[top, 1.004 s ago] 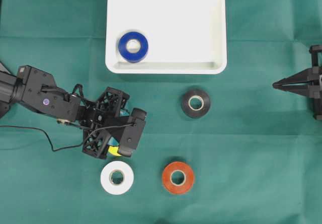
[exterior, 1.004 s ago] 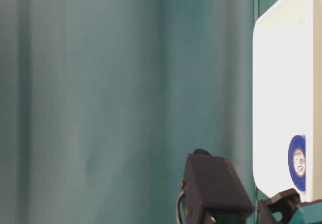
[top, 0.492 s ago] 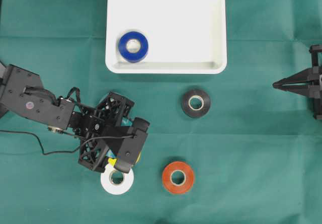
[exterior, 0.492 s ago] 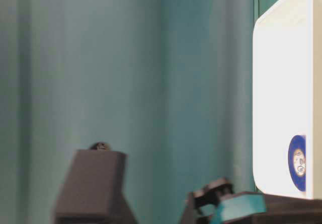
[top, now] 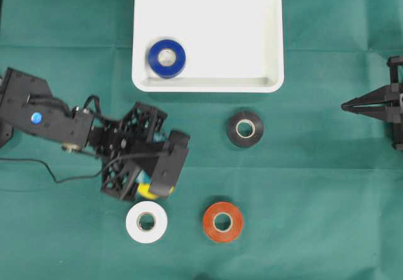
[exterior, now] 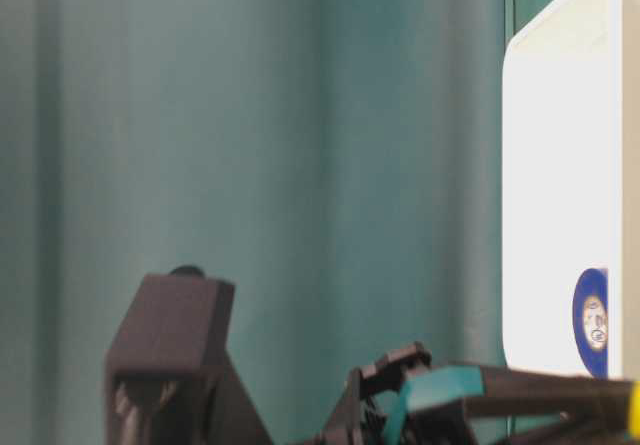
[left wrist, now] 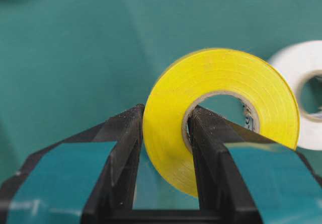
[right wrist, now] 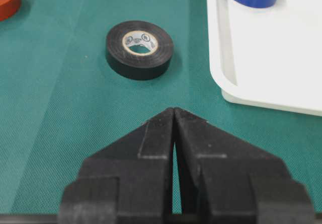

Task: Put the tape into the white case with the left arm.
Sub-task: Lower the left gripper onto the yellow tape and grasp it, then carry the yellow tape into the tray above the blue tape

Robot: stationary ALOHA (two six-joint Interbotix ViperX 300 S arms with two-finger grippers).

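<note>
Pinching only one side of the yellow tape (left wrist: 221, 110), the partly open left claw (left wrist: 163, 158) might have dropped it; the white case (top: 208, 38) was far.

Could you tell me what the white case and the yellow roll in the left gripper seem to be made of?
The white case looks like smooth moulded plastic: uniform white, rounded corners, soft sheen on its raised rim. The yellow roll looks like glossy vinyl tape wound on a pale, probably cardboard core; fine concentric layer lines show on its face. The left gripper pinches its wall.
</note>
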